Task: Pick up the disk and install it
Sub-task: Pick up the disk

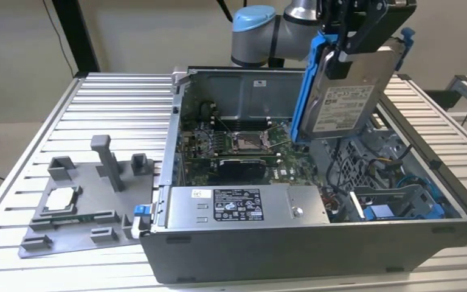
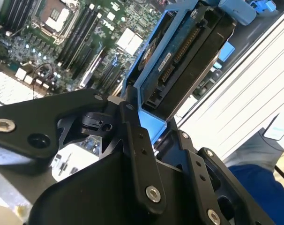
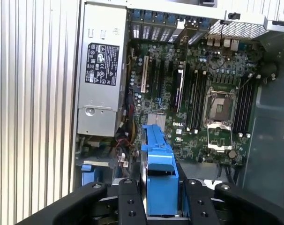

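Carrying step: gripper [image 1: 355,42] fingers [image 3: 129,206] clamp the disk [image 1: 343,103] on edge above the open computer case [image 1: 298,243]; installation likely calls for careful alignment inside.

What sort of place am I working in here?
Probably a workshop or lab bench for computer assembly: a slatted metal table, an open computer case on it, and a grey parts fixture beside it.

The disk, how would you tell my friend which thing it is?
Find the big open computer case on the table. Over it, the gripper holds the disk nearly upright. It is the flat silver slab in a blue frame, not the bigger silver box lying in the case.
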You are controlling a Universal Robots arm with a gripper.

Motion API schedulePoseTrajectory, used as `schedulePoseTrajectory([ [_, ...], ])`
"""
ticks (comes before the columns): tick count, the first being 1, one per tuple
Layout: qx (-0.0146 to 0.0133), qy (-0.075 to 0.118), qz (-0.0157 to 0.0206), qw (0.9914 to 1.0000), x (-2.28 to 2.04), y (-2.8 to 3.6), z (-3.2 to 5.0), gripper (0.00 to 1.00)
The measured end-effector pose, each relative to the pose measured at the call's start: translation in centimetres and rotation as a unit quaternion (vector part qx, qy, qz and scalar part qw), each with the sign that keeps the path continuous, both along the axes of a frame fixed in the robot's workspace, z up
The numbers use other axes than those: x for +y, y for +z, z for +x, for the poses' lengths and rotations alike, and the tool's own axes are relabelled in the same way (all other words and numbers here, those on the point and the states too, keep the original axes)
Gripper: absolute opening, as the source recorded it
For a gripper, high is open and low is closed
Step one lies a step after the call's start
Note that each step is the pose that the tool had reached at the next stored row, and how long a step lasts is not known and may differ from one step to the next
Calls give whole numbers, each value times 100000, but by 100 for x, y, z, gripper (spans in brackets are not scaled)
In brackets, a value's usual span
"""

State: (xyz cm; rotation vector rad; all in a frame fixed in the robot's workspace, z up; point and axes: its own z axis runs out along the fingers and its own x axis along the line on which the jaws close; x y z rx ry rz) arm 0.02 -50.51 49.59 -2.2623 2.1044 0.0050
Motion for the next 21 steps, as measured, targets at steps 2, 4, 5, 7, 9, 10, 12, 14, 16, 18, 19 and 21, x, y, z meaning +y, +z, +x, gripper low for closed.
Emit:
schedulePoseTrajectory([
  [2, -2, -214, -167, 100000, -3, -4, 12, 0],
  [4, 1, -355, -332, 99999, -6, -5, 31, 0],
  [5, -1, -421, -430, 99998, -7, -6, 41, 0],
  [7, 2, -545, -571, 99997, -11, -8, 61, 0],
  [9, 3, -660, -671, 99996, -18, -11, 82, 0],
  [10, 1, -706, -698, 99995, -22, -12, 94, 0],
  [12, 8, -771, -725, 99994, -34, -15, 120, 0],
  [14, 200, -776, -725, 99994, -49, -22, 155, 0],
  [16, 405, -776, -735, 99993, -64, -28, 181, 0],
  [18, 568, -776, -720, 99993, -79, -37, 212, 0],
  [19, 622, -775, -717, 99992, -87, -41, 229, 0],
  [21, 749, -776, -722, 99992, -109, -44, 262, 0],
])
